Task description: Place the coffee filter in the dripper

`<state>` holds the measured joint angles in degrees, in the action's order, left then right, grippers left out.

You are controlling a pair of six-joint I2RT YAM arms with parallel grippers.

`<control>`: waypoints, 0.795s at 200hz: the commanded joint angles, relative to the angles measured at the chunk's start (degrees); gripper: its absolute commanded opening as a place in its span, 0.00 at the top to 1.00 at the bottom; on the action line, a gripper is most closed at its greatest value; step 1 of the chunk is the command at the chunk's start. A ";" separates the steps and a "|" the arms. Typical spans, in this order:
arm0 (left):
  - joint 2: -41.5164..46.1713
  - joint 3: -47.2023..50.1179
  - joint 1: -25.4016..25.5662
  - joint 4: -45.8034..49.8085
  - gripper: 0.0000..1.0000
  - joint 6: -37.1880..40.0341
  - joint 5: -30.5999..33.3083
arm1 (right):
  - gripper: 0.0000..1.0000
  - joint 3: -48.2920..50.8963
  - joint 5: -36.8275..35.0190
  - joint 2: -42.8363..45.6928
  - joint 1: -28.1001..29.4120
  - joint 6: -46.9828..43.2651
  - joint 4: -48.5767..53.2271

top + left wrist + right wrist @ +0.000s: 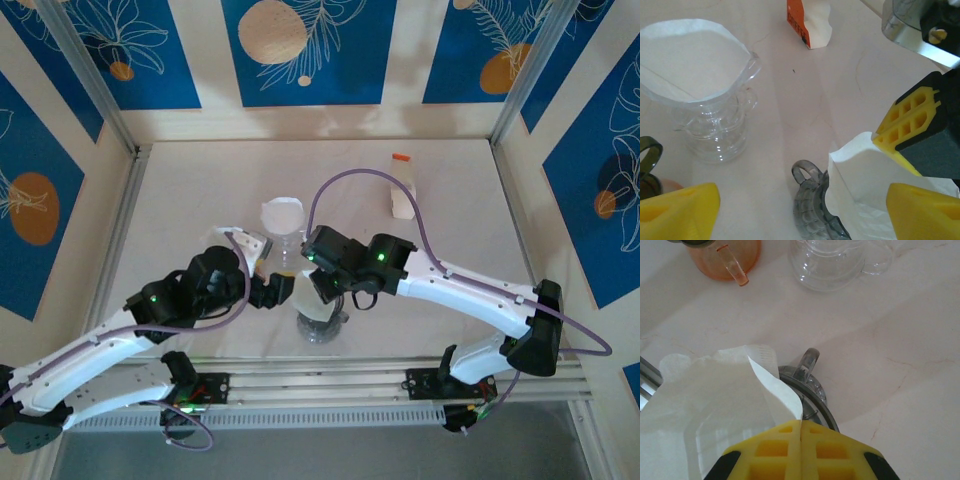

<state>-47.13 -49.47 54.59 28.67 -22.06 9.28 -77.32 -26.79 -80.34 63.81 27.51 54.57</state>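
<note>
My right gripper [801,425] is shut on the edge of a white paper coffee filter [715,400], which hangs partly opened over the smoky grey dripper [812,385]. That dripper [815,205] stands near the table's front edge, its loop handle pointing to the right. The filter's [865,180] lower part lies against the dripper's rim. My left gripper [802,202] is open, its yellow fingers [680,210] wide and apart from the dripper. From above, the left gripper [275,292] is left of the dripper, with a gap to the right gripper [327,290].
A clear glass dripper [705,100] with a white filter inside stands behind to the left. An orange dripper [725,255] sits beside it. An orange-topped filter pack [403,188] is at the back right. The metal rail runs along the near edge.
</note>
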 commanded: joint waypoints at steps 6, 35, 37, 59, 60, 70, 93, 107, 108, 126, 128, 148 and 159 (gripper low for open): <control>-1.25 -1.86 -1.14 -0.98 0.19 -1.26 -4.60 | 1.00 1.65 -2.18 1.51 0.92 -0.45 0.10; -2.98 -2.00 -1.15 0.65 0.23 -0.96 -7.07 | 1.00 2.58 -3.34 1.50 1.53 -0.17 0.59; -3.03 -1.98 -1.15 0.77 0.24 -0.96 -7.25 | 1.00 2.67 -3.44 1.52 1.63 -0.13 0.66; -4.08 -1.77 -1.11 1.24 0.26 -0.77 -9.40 | 1.00 3.09 -3.97 1.48 1.95 0.13 0.84; -4.13 -1.77 -1.13 1.23 0.26 -0.78 -9.47 | 1.00 3.11 -3.97 1.49 1.98 0.16 0.82; -4.56 -1.60 -1.15 1.22 0.27 -0.79 -10.68 | 1.00 3.10 -4.22 1.43 2.03 0.35 0.96; -5.82 -1.20 -1.15 1.78 0.30 -1.04 -12.79 | 1.00 3.14 -4.59 1.44 2.15 0.68 1.33; -6.67 -1.15 -1.15 2.53 0.33 -1.13 -13.38 | 1.00 3.00 -4.83 1.58 2.24 0.84 1.52; -6.75 -1.15 -1.15 2.62 0.33 -1.13 -13.44 | 1.00 3.03 -4.80 1.58 2.26 0.91 1.52; -7.82 -1.15 -1.15 3.75 0.36 -1.05 -14.03 | 1.00 3.05 -4.94 1.73 2.35 1.05 1.64; -7.94 -1.15 -1.15 3.83 0.37 -1.05 -14.14 | 1.00 3.05 -4.88 1.69 2.32 1.06 1.63; -9.15 -1.15 -1.15 4.27 0.39 -1.05 -15.16 | 0.99 3.02 -4.96 1.84 2.44 1.39 1.78; -10.03 -1.48 -1.11 5.00 0.42 -0.89 -15.49 | 0.98 2.99 -5.05 1.99 2.46 1.56 1.85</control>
<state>-55.96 -49.63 54.00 31.35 -22.63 -3.68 -74.70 -30.72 -80.03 65.69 27.62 55.16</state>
